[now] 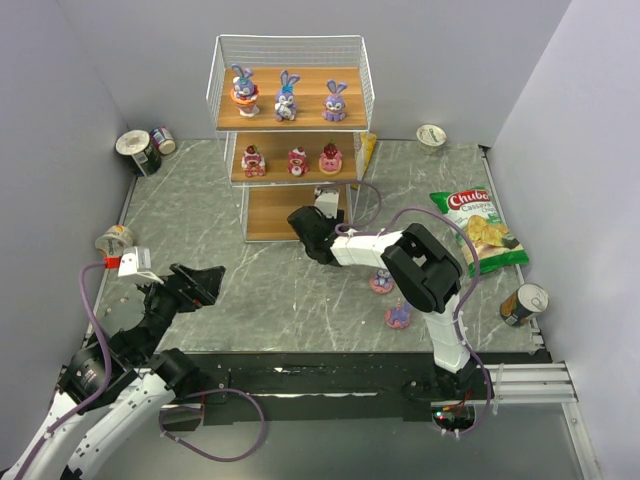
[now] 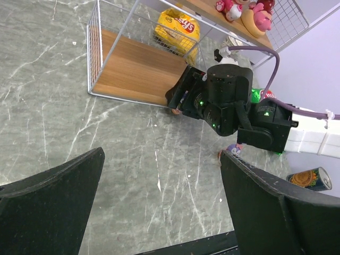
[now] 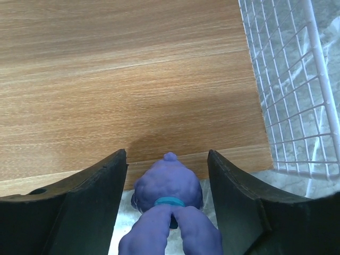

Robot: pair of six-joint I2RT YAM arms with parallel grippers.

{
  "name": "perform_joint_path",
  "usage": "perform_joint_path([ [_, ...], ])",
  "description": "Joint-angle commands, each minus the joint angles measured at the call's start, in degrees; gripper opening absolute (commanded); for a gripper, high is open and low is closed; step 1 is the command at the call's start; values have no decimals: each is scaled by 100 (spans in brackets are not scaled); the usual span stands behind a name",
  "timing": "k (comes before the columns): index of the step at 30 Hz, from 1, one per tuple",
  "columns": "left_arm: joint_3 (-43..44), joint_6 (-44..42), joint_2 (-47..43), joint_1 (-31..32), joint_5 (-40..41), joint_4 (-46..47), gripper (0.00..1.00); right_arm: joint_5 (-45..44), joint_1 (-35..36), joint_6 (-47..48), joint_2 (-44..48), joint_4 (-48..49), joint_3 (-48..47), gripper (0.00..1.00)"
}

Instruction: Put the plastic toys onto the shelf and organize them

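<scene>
Looking at the right tool point(image 3: 166, 155) down low by the shelf point(image 1: 275, 215), fingers spread either side of a small purple toy point(image 3: 167, 186) right at the front edge of the bottom board, with a sliver of gap on both sides, so not clamped on it. Counting three bunnies point(image 1: 286, 97) on the top tier, three pink-red figures point(image 1: 298, 160) on the middle one, plus two more toys point(image 1: 381, 282) out on the surface point(image 1: 300, 290) beside the right arm. Seeing the left tool point(image 2: 162, 154) spread wide over bare marble, gripping nothing.

Top camera looked steeply down from the near side. Both wrist cameras faced the shelf point(image 2: 94, 48), sharing its bottom board point(image 3: 127, 79); right wrist nearest.
</scene>
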State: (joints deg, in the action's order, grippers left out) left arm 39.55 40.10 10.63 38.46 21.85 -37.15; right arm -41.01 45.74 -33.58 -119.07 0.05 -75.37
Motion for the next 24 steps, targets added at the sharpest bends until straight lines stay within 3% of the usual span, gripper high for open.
perform_joint_path([
  [1,0,-37,-44,21,-66,199,96,-3,-38,115,199,572,302,66],
  [4,0,-46,-18,21,-75,208,96,50,-38,63,217,505,243,56],
  [10,0,-46,61,13,-75,208,96,-82,-38,-43,94,-225,-109,47],
  [24,0,-11,132,21,-75,199,96,586,-320,343,-187,-541,-522,45],
])
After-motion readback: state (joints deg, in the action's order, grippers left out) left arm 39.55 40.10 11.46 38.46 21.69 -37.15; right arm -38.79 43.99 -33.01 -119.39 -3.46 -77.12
